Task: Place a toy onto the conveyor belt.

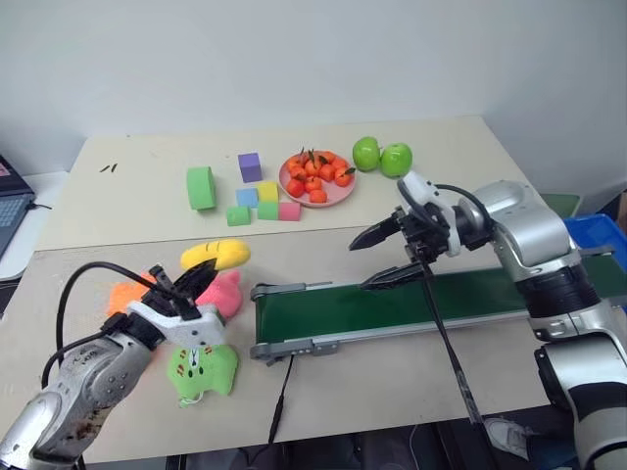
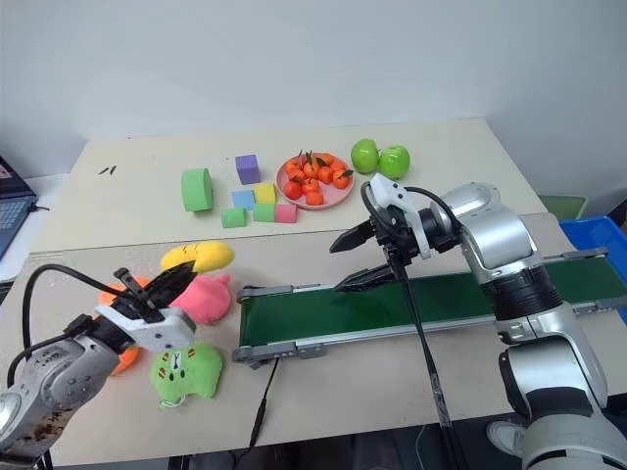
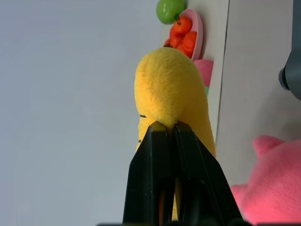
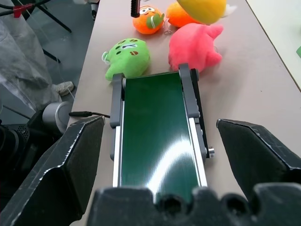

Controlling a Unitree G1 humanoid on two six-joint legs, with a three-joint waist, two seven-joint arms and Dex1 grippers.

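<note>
So the toy is held above the counter at the tip of the left pincer, long axis running sideways, with the pincer's fingers pressed together and gripping it. The belt starts off to the right of the toys, beyond the pink plush. The right pincer hangs wide and empty over the belt, so the left one's clearly nearer

Light: bright, even, soft shadows on the worktop
Glare: white streak on the conveyor belt
Focus: sharp
</note>
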